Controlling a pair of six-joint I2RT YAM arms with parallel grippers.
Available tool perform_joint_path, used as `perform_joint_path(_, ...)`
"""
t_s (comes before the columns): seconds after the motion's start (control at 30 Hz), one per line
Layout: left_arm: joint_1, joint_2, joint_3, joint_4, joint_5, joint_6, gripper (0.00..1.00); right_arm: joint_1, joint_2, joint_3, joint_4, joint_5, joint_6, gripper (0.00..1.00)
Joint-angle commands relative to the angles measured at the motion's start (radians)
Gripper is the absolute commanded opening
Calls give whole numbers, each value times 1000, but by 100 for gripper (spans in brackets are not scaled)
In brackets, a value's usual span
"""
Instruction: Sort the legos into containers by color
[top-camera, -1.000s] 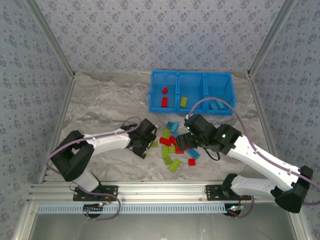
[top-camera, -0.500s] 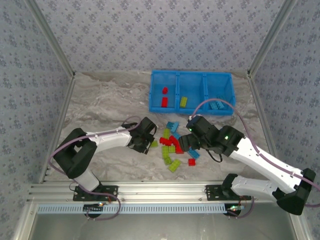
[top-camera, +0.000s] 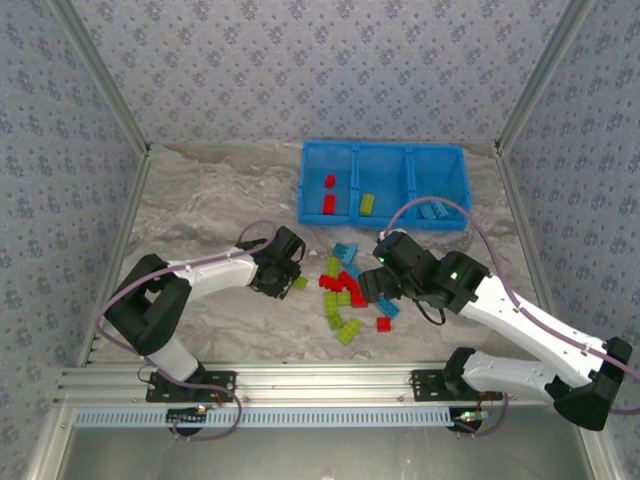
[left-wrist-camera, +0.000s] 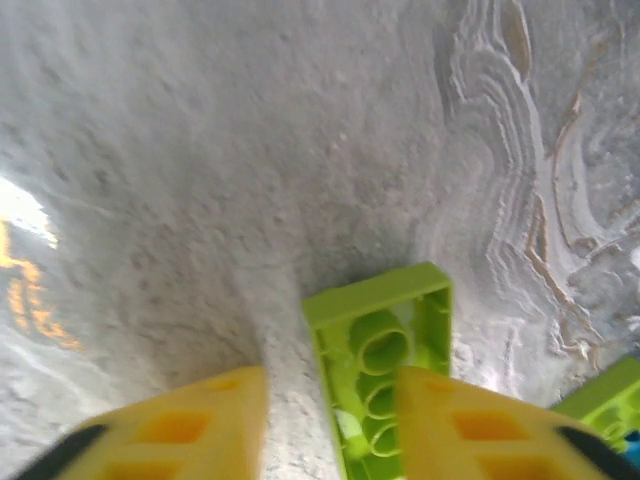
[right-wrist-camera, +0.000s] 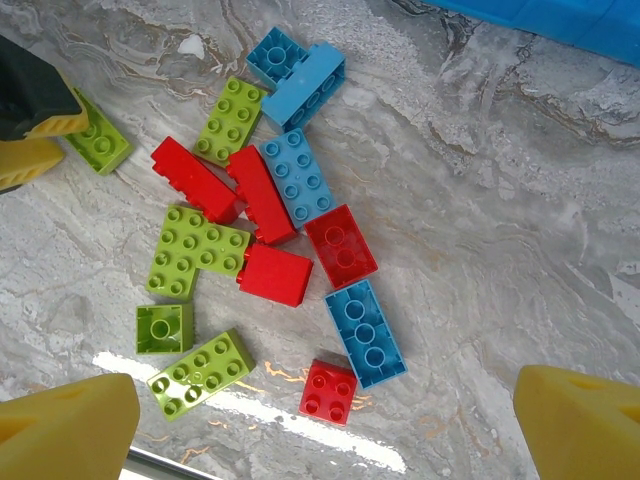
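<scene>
Step in hand: picking a lime one of the legos for the middle compartment. Left gripper (top-camera: 285, 275) is down on the table (top-camera: 200, 200) at the left rim of the loose pile (top-camera: 345, 295), about mid-table. In the left wrist view the jaws are apart, straddling a lime brick (left-wrist-camera: 380, 340) with its hollow side to the camera. The right finger (left-wrist-camera: 470, 425) looks against the brick; bare table shows between the brick and the left finger (left-wrist-camera: 200, 425), so not clamped yet.

Right gripper (top-camera: 365, 285) hovers over the pile's right side, spread wide, holding nothing, with red, lime and light blue bricks below it.

The blue bin (top-camera: 385, 146) sits by the table's far edge, right of centre: two red bricks in the left compartment, one lime in the middle, blue in the right. Most bricks are unsorted.

Next, probably: close on the lime brick, lift clear of its neighbours, carry it to the middle compartment
</scene>
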Motion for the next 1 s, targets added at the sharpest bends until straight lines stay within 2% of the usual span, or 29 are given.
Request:
perform_joint_path(0.0, -6, -27, 42, -76, -45, 95, 54, 5, -10, 27, -33, 28, 22, 99)
perform_joint_path(0.17, -5, -2, 73, -95, -77, 119, 69, 4, -7, 31, -31, 29, 23, 99)
perform_joint_path(0.3, -5, 67, 138, -146, -55, 159, 72, 6, -8, 31, -39, 32, 26, 99)
perform_joint_path(0.47, -4, 173, 231, -254, -16, 188, 63, 10, -22, 34, -54, 35, 38, 99)
perform_joint_path(0.67, -6, 213, 218, -239, 31, 172, 41, 22, -65, 26, -72, 56, 67, 99)
perform_joint_path(0.87, -5, 153, 228, -208, 29, 234, 27, 22, -75, 33, -71, 62, 63, 100)
perform_joint_path(0.97, -33, 45, 254, -142, -17, 363, 25, 30, -87, 24, -25, 27, 50, 100)
